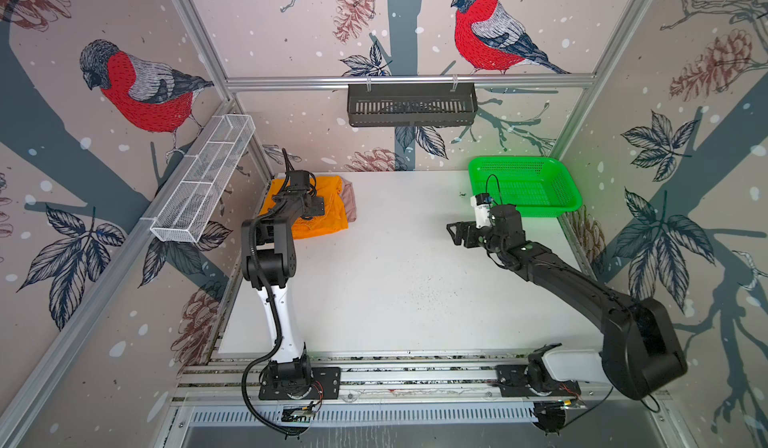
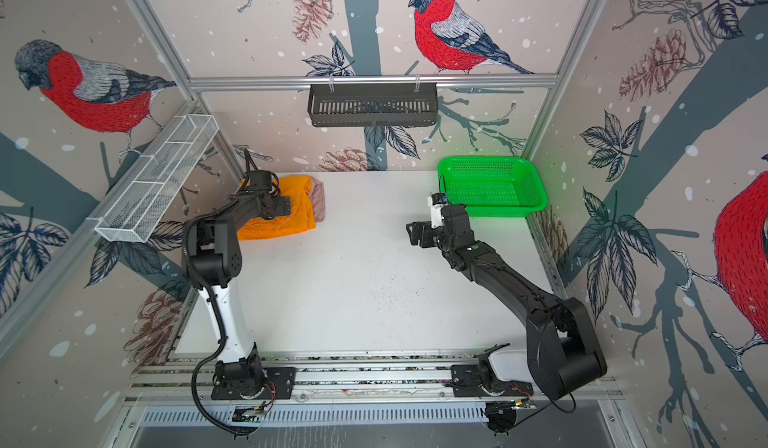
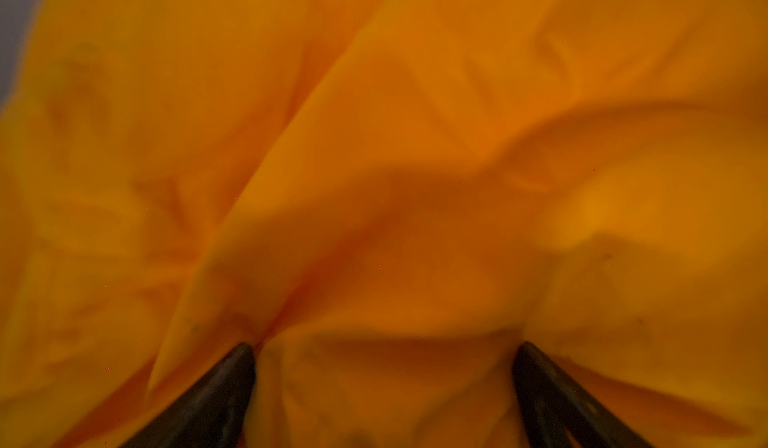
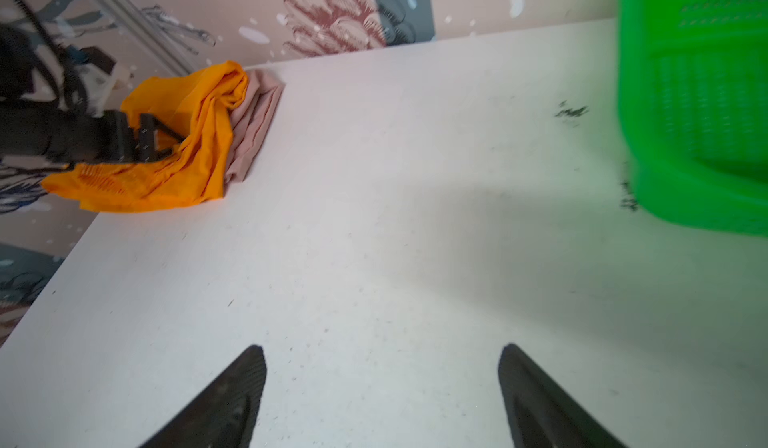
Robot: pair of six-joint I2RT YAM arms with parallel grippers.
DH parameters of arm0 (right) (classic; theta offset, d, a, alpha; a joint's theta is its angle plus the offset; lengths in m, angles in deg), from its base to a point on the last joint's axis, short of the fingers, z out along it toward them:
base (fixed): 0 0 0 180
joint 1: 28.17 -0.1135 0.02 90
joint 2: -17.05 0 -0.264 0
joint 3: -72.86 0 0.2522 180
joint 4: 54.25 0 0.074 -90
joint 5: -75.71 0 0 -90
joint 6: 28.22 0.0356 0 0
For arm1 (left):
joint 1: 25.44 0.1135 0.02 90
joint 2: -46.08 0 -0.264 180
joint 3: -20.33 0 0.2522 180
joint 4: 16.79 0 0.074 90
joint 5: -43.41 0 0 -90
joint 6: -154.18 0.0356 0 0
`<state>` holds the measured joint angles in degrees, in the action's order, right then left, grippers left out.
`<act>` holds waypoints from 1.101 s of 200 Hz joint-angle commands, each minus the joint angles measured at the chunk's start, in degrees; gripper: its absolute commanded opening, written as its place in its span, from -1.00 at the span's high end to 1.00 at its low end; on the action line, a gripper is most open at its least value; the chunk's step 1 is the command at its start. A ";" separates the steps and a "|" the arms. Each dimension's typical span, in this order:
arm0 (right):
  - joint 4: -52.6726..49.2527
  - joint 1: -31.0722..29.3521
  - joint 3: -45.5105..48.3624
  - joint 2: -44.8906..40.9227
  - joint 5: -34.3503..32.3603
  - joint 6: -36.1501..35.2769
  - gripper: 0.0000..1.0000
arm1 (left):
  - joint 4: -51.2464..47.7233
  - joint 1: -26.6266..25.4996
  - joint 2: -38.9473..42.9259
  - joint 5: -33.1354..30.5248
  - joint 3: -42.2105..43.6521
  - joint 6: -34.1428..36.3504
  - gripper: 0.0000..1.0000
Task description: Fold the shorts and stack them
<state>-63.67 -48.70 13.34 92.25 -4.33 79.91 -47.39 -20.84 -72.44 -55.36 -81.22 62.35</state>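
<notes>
Matt, creased orange cloth shorts [image 4: 166, 163]; glossy green plastic mesh basket [image 1: 524, 187]; matt white tabletop [image 1: 399, 283].

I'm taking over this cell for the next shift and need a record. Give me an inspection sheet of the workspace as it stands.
Surface: white table, bare in the middle, with fine dark specks and smudges near the basket.
Job's things: orange shorts bunched at the far left corner, partly over the pink shorts, whose edge shows beside them.
Clutter: green basket at the far right, nothing seen inside.
Grippers: left gripper open, tips against the orange cloth; right gripper open above bare table, holding nothing.
Cables: black hose along the left arm; thin cable looped at the right wrist.
Surroundings: white wire rack and black shelf on the walls.
</notes>
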 commanded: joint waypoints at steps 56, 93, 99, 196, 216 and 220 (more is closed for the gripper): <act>9.98 12.01 9.62 -10.10 -18.88 -2.78 -0.99 | 31.39 -5.86 36.87 3.11 40.47 -9.25 -0.95; 25.48 13.36 22.83 -12.10 -31.34 -2.93 -0.99 | 43.85 -6.97 49.92 -2.49 60.78 -13.68 -0.95; 29.03 13.58 24.97 -11.83 -31.98 -3.45 -0.99 | 47.13 -7.00 51.78 -2.64 64.06 -13.07 -0.95; 52.21 13.02 30.56 2.03 -29.24 -13.86 -0.99 | 73.16 -6.99 49.02 -4.06 77.51 -4.22 -0.96; 60.35 13.15 34.76 0.89 -30.12 -15.90 -0.99 | 84.52 -6.62 42.41 -4.10 77.86 -1.50 -0.96; 64.69 13.28 36.52 1.28 -29.38 -17.08 -1.00 | 86.30 -6.54 41.00 -3.25 77.92 -0.15 -0.96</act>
<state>-13.66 -35.55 45.36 93.67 -33.16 67.72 22.92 -27.81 -26.27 -58.84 -3.52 57.21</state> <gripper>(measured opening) 0.997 0.981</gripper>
